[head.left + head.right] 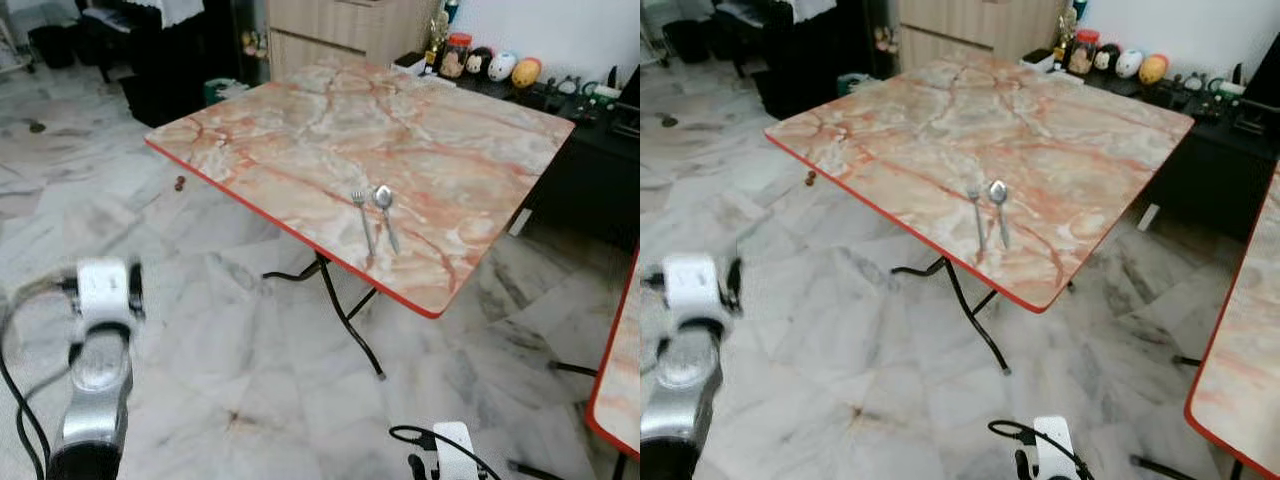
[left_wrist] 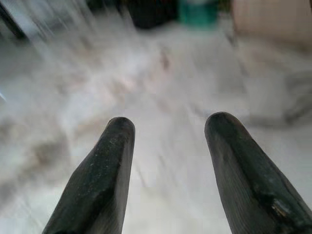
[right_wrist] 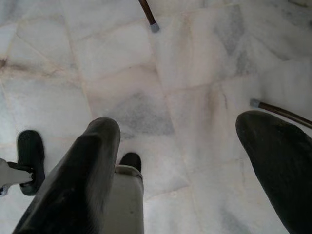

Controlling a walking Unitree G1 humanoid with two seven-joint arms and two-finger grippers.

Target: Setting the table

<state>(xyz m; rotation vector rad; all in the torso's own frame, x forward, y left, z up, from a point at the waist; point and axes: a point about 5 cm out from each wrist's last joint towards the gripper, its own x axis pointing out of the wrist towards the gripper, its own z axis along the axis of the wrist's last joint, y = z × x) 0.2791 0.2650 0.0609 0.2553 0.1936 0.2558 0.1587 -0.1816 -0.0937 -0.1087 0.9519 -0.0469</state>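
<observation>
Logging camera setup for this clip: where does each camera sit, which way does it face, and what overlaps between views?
Left eye view: on the head, looking forward and down at the marble table with fork and spoon; left arm at lower left.
Right eye view: same head, same table, fork and spoon.
Left wrist view: along the open left gripper, blurred floor beyond.
Right wrist view: along the open right gripper, down at floor tiles and table leg tips.

A marble-patterned folding table carries a fork just beside a spoon.
</observation>
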